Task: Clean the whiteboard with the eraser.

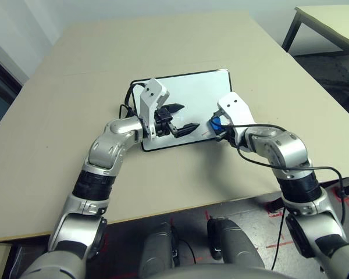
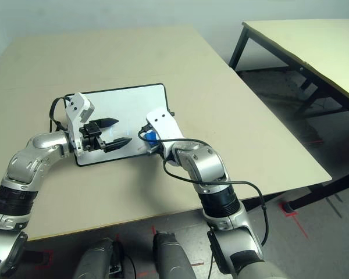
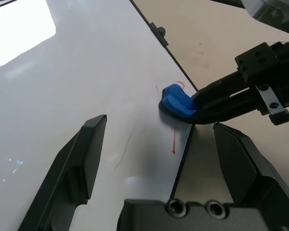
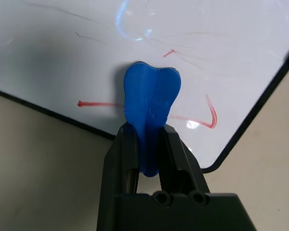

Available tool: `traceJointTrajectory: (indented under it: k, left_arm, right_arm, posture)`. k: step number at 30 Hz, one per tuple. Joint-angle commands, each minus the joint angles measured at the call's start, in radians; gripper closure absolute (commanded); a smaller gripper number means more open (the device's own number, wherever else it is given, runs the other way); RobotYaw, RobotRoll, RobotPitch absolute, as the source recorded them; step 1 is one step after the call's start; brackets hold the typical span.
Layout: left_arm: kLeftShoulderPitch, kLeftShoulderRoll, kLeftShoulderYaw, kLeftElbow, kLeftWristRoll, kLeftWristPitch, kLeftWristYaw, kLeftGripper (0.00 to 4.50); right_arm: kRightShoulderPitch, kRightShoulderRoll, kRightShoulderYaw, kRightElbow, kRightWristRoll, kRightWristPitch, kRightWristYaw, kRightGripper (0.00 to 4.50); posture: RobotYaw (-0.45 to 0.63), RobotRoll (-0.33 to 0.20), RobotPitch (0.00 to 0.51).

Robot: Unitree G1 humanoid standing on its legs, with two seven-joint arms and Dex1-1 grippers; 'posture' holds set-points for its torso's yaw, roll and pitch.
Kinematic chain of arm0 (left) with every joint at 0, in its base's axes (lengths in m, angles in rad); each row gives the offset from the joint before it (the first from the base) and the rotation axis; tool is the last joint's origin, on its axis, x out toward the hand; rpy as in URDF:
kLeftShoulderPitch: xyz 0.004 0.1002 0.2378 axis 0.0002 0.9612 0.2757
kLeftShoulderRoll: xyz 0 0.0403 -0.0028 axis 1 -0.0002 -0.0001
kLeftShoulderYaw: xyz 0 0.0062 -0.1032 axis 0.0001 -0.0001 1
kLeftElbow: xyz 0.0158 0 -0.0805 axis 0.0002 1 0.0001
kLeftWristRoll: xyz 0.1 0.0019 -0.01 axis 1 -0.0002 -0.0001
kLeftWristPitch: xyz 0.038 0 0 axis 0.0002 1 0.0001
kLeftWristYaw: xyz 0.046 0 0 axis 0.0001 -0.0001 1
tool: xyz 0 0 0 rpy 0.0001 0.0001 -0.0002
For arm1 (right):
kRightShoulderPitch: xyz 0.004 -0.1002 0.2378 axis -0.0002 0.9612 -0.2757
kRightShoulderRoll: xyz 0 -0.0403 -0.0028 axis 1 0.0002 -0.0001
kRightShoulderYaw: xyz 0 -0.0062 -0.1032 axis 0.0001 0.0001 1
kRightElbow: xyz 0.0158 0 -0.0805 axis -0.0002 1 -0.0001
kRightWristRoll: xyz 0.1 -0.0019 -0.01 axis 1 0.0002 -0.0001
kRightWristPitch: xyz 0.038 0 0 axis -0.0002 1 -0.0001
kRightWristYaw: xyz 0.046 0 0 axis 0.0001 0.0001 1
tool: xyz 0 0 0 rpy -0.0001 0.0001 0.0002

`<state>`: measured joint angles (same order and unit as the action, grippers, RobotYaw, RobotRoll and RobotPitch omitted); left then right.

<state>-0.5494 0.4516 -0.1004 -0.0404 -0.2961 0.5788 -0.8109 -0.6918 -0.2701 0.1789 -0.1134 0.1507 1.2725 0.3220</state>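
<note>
The glossy white rectangular whiteboard with a thin black frame [image 1: 195, 93] lay flat on the pale beige desk [image 1: 75, 87], in front of the robot. The right end effector [image 4: 149, 139] was clenched on the small bright blue eraser block [image 4: 150, 103], with the two black fingers pinching it from both sides. The free end of the eraser pressed on the board close to the near corner on the robot's right side. Red marker strokes [image 4: 202, 115] remained on the white surface just beside the eraser, on both sides of it, and some faint thin dark lines were seen farther in on the board.

The left end effector [image 1: 179, 119] hovered over the near left part of the board with its fingers spread apart, grasping nothing.

The step in hand seemed to be wiping the red strokes near this corner. To do it well, I think the eraser should be kept flat against the surface with steady, light pressure, and moved sideways across each stroke in short overlapping passes. The marks lay very near the black frame, so the pass should probably stop before the edge; otherwise the eraser could catch on the frame and slip in the grip, or push the board across the desk. The left end effector could perhaps steady the board.
</note>
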Motion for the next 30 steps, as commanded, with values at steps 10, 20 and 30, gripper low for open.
traceJointTrajectory:
  k: [10,20,30]
  left_arm:
    - [0.014,-0.006,-0.017,-0.013,-0.005,0.012,0.000,0.00]
    - [0.015,-0.007,-0.018,-0.010,-0.007,0.011,0.002,0.00]
    - [0.013,-0.012,-0.025,-0.006,-0.011,0.009,0.004,0.00]
  right_arm:
    - [0.044,-0.009,0.009,-0.032,0.012,0.031,-0.016,3.96]
    - [0.108,-0.073,0.009,-0.095,0.018,0.080,-0.011,3.96]
    - [0.014,-0.110,-0.066,0.044,-0.001,-0.012,-0.030,3.97]
  posture:
    - [-0.12,0.000,0.139]
    - [-0.12,0.000,0.141]
    - [-0.13,0.000,0.140]
